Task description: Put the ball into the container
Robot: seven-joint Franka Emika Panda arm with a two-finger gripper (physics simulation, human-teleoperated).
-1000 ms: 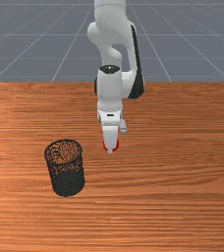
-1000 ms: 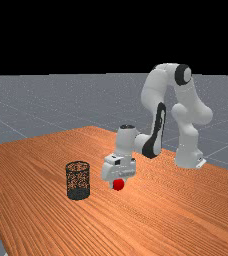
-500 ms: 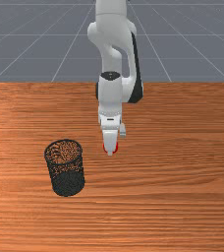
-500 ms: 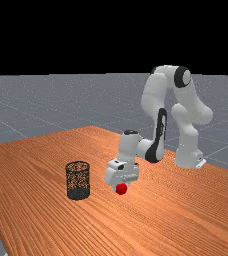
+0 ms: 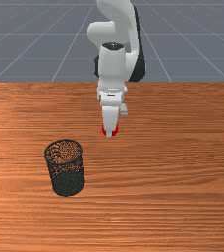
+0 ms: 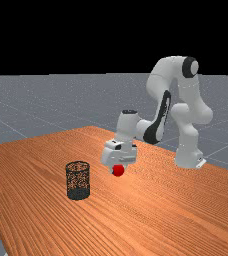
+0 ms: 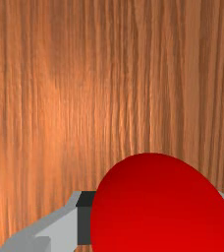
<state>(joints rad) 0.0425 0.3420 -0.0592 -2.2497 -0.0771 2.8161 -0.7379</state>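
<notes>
Both fingers of the hand clamp the red ball, as far as I see; it has risen, ready for carrying to the container.

One arm, jointed; white shading to pale grey; smooth, rounded tubular sections. Base: white, broadening at the foot, with a small pale projecting tab. Upper joint: black collar around a pale round disc. Forearm: white, edged by a long black strip; thick black band at its lower joint. Wrist barrel: white, cylindrical, round black cap. Hand housing: white, one small dark rectangular marking. Jaws: two, pale grey, angular, with dark pads.
</notes>
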